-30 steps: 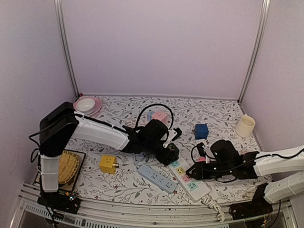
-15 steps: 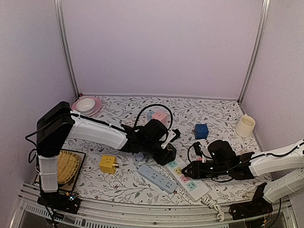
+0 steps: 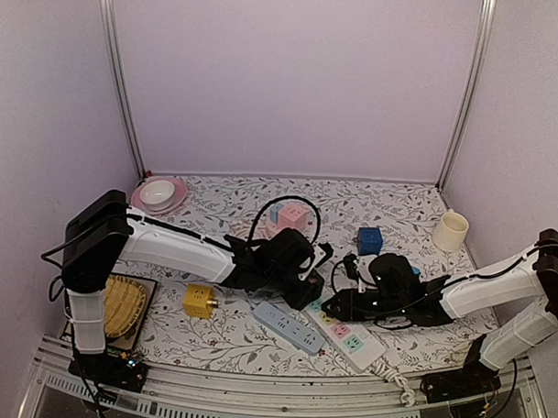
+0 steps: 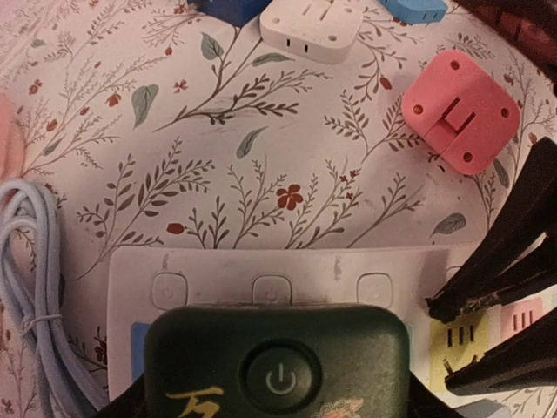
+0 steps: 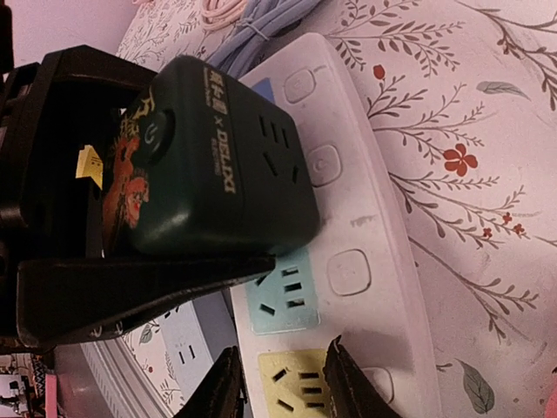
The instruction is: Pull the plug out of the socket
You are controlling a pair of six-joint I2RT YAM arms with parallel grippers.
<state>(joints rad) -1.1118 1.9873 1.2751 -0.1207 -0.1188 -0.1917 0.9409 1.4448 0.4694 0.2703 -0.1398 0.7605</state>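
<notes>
Item under inspection: the dark green plug [image 5: 218, 170], a blocky adapter with a power button on its top face, seated in the second socket from the end of the white power strip [image 3: 359, 342]. The strip lies slantwise near the near edge of the table, right of centre, with the plug near its far-left end. The body is judged rigid moulded plastic: light, smooth-sided and liable to slip under a shallow grip. The pins likely hold by friction, so the light strip would probably lift with the plug unless pinned down. Best hold is on the two opposite flat flanks, low down, with a straight pull away from the strip face and clear of the button. The left gripper [image 3: 307, 285] is clenched on the plug, one finger against each flank. The right gripper [image 4: 439, 341] is released, jaws a little apart and empty, tips at the yellow socket [image 5: 296, 383]; whether they press on the strip cannot be told. A blue-grey power strip [image 3: 289, 326] lies just beside, toward the left edge. A pink adapter [image 4: 459, 111] sits nearby, and a yellow cube [image 3: 200, 300] lies well apart, further left.
</notes>
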